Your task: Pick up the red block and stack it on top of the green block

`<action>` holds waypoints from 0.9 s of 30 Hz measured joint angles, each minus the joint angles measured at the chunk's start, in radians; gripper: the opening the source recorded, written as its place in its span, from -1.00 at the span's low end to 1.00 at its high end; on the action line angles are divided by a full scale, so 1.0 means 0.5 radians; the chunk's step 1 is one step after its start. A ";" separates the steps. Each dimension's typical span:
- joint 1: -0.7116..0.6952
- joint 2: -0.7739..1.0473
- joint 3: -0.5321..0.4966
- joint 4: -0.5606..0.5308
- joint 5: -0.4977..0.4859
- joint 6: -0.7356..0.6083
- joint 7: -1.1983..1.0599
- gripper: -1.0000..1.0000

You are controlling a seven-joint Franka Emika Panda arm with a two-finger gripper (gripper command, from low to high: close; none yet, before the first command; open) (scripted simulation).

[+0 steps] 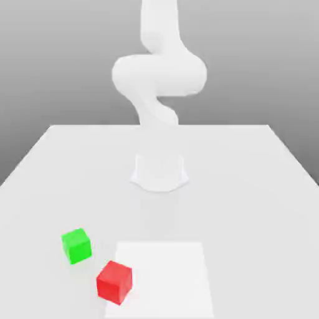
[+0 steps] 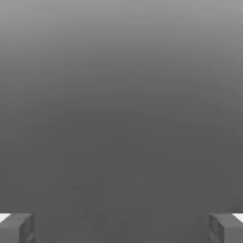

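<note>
In the exterior view, a white robot arm [image 1: 159,75] rose from its base [image 1: 159,173] on a pale table [image 1: 249,205], the base a little above the center of the scene and the arm reaching up past the 12 o'clock edge. A red block [image 1: 114,282] sat toward 7 o'clock, turned at an angle, partly over the 8 o'clock edge of a bright white square [image 1: 165,280] that lay near 6 o'clock. A green block [image 1: 76,246], also turned at an angle, rested on the table toward 8 o'clock, near the red block but apart from it, farther out toward the view's left and closer to the arm's base. The two blocks stood separately, neither one stacked on the other.

In the hand view, the jaws [image 2: 121,228] stood wide open, their two fingers [image 2: 16,228] far apart with nothing held between them. Behind them spread a plain gray backdrop [image 2: 121,118], darker in the middle and paler toward 12 o'clock.
</note>
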 joint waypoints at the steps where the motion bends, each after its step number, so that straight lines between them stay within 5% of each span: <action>1: -0.016 0.079 0.000 -0.022 -0.003 0.035 0.021 0.00; 27: -0.277 1.970 -0.063 -0.442 0.064 0.969 0.359 0.00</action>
